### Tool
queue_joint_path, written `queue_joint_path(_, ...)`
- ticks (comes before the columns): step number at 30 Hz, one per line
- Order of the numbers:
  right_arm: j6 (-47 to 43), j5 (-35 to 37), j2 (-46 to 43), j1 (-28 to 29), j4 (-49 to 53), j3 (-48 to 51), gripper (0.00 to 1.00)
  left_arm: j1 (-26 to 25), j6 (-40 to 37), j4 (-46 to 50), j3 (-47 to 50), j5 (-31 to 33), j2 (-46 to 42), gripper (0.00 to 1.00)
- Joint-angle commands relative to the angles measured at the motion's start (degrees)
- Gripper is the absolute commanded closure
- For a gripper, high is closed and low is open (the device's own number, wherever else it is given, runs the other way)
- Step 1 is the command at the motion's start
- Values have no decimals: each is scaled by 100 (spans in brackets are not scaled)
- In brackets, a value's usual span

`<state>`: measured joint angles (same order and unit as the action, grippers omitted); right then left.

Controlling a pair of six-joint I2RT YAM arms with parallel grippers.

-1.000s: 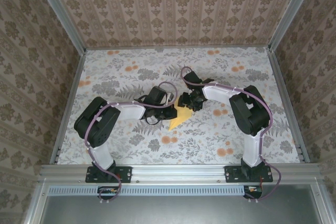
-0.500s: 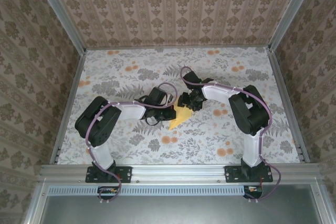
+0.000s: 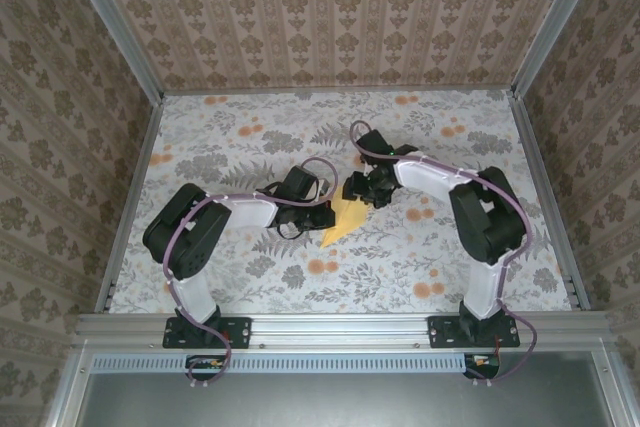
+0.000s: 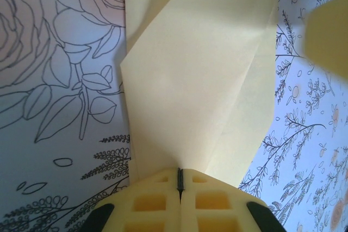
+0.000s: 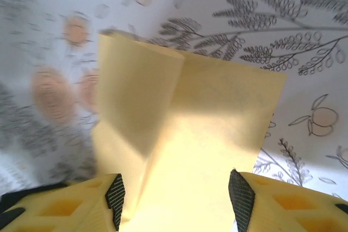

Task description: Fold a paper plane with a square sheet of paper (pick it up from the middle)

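The sheet of paper [image 3: 342,224] lies mid-table, pale yellow and folded into a pointed shape with its tip toward the near left. In the left wrist view its creased flaps [image 4: 201,80] spread away from my left gripper [image 4: 180,173], whose jaws are shut on the paper's near edge. From above, the left gripper [image 3: 323,215] sits at the paper's left side. My right gripper [image 3: 360,190] hovers at the paper's far end. Its jaws stand open [image 5: 178,205] on either side of the folded paper [image 5: 206,134], with the dark pads [image 5: 115,199] off the paper.
The table is covered with a floral cloth [image 3: 250,137] with orange flower prints [image 3: 322,267]. Metal frame rails [image 3: 340,327] and patterned walls [image 3: 340,17] enclose it. Both arms meet at the middle; the outer cloth areas lie away from them.
The right arm's elbow has swung slightly right and the right gripper has shifted a little. The left gripper stays shut on the paper, which has not moved.
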<state>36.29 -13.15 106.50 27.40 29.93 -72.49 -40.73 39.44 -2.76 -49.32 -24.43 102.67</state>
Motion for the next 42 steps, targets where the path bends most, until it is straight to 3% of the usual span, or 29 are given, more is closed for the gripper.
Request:
queue_joint_path(1, -509, -670, -588, -77, -419, 220, 44, 45, -103, 543, 131, 131, 299, 100)
queue_joint_path(3, -621, -1009, -562, -74, -614, 356, 50, 47, -116, 549, 126, 113, 332, 100)
queue_joint_path(8, -663, -1848, -158, -59, -1164, 603, 79, 46, -173, 692, 89, 143, 333, 100)
queue_joint_path(12, -712, -2048, 107, -16, -1350, 607, 88, 39, -195, 798, 50, 175, 350, 100)
queue_joint_path(31, -1698, -2165, 978, -187, -1191, 341, 93, 43, -281, 1640, -60, 395, 507, 100)
queue_joint_path(42, -1182, -2106, 1087, -790, -1604, 154, 92, 43, -336, 1692, 8, 305, 588, 100)
